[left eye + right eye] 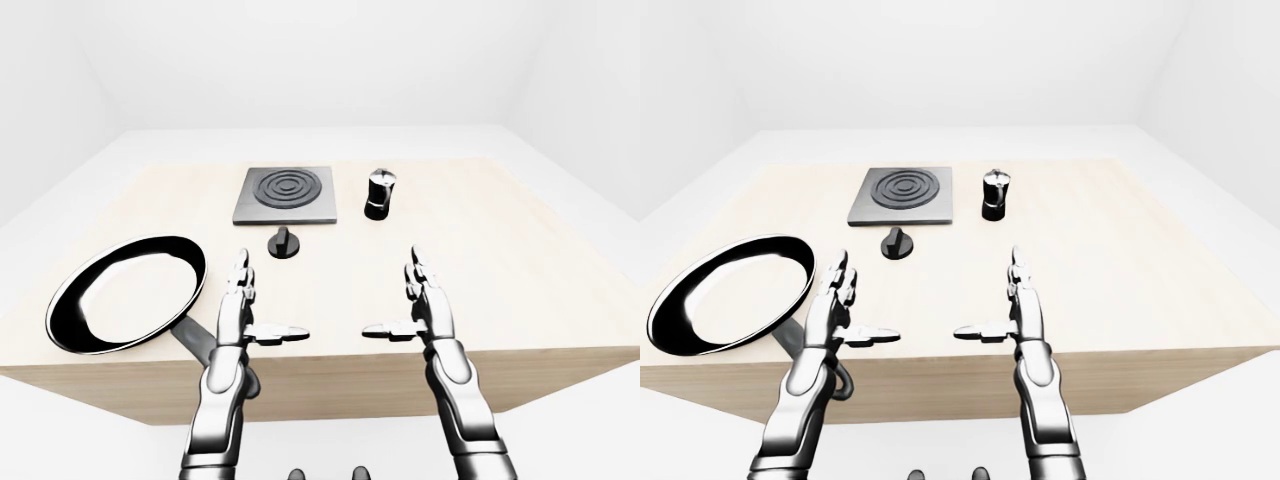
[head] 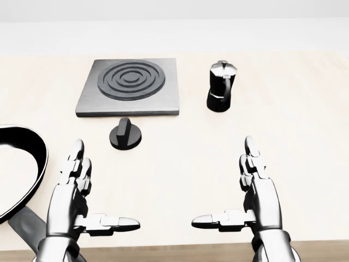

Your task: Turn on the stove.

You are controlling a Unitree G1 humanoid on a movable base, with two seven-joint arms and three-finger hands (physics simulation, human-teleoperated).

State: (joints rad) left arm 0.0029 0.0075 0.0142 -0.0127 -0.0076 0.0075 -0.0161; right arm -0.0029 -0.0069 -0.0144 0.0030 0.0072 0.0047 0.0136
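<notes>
Stove (image 2: 131, 86) flat on the pale wooden surface (image 2: 305, 136), toward the head view's top. Just below the stove, apart from it: black knob (image 2: 125, 134). Right of the stove, close by: moka pot (image 2: 221, 86), upright. Down-left of the stove: black frying pan (image 1: 125, 292). Well below the stove, near the surface's lower edge: left hand (image 2: 73, 196) and right hand (image 2: 256, 194), fingers spread apart, thumbs pointing inward, holding nothing.

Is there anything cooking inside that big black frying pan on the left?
No. The round black frying pan shows only a bare, glossy white-reflecting bottom. It lies on the pale wooden table, and the patch of tabletop beneath it is covered, so that cannot be seen.
</notes>
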